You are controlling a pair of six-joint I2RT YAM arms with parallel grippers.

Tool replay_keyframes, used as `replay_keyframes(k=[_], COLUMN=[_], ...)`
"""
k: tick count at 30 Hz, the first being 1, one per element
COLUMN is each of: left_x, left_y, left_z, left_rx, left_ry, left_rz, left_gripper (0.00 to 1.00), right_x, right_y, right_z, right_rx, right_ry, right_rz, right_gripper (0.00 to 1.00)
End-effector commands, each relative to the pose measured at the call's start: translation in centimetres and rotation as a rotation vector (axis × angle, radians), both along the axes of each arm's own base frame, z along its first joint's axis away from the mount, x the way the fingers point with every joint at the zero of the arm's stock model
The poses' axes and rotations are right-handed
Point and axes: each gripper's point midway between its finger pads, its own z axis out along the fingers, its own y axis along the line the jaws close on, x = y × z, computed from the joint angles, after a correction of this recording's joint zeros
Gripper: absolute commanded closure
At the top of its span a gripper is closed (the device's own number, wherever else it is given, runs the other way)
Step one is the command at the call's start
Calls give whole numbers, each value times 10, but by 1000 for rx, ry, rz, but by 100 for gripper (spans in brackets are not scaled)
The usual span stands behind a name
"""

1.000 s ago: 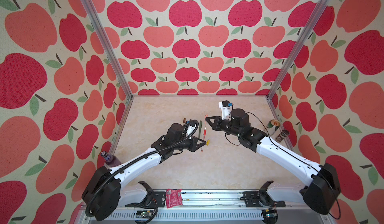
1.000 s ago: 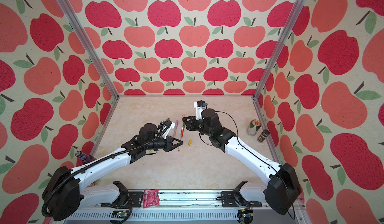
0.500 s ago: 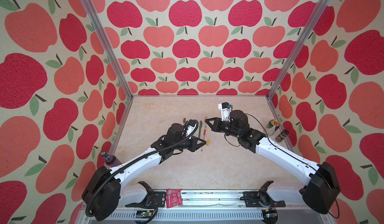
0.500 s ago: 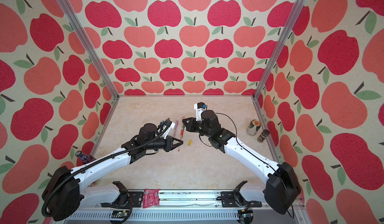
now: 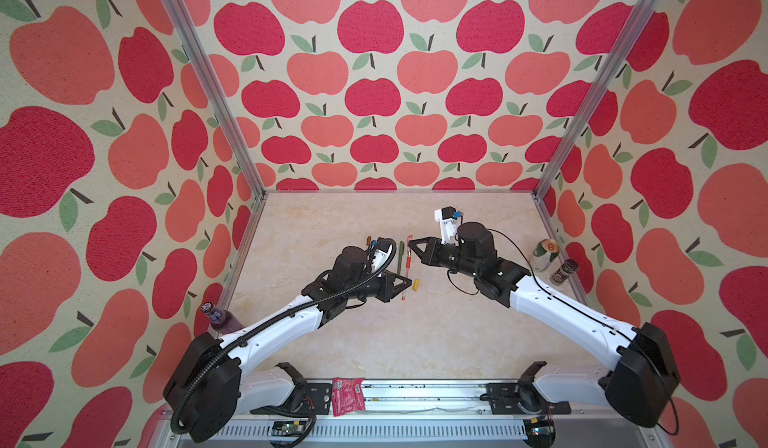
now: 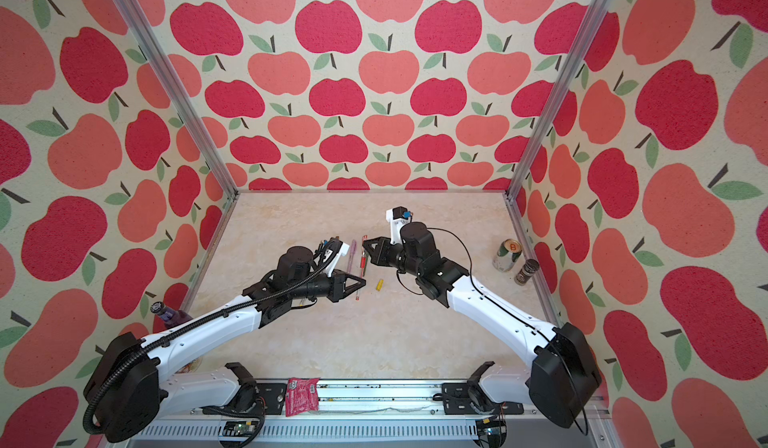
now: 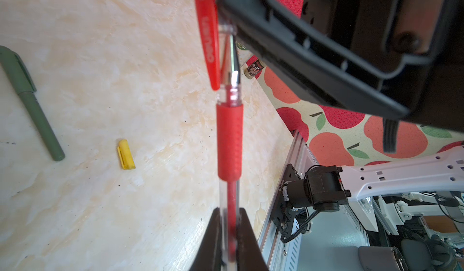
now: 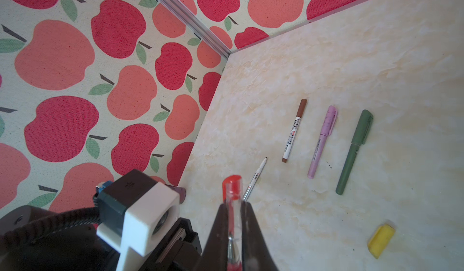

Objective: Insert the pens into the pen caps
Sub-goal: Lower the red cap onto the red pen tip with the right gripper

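- left gripper (image 7: 228, 214): its jaws are closed on the clear barrel of the red pen (image 7: 229, 141), behind the ribbed red grip.
- right gripper (image 8: 232, 207): its jaws are clamped on the red pen cap (image 8: 233, 183), a clear tube with a red end and a red clip.
- check the joint in the left wrist view. the pen's metal tip sits well inside the clear cap, and the red grip is outside the cap.
- in both top views you find the two grippers tip to tip near the centre of the frame. the red pen runs between them above the table (image 5: 395, 342).
- yellow cap (image 5: 415, 285): lies loose on the table, just right of the left gripper's tip.
- dark green pen (image 8: 354, 154), lilac-pink pen (image 8: 322, 141) and brown-trimmed white pen (image 8: 293, 130): each lies capped on the table. they lie side by side and do not touch.
- thin white pen (image 8: 254, 179): lies uncapped. you cannot tell its trim colour.
- a can (image 5: 545, 255) and a small jar (image 5: 564, 271) stand at the table's right edge.
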Motion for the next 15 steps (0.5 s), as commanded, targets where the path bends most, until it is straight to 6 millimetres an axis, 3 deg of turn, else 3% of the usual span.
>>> replay_keyframes(k=[1, 15], left_x=[3, 6], left_y=[0, 5], left_z=[19, 18], left_rx=[-39, -39], left_ry=[-51, -51], left_rz=[14, 37], left_gripper=[97, 97], right_x=[-4, -8], right_y=[4, 7], right_z=[0, 3], right_rx=[15, 20], right_ry=[0, -3], right_rz=[15, 25], right_gripper=[91, 92])
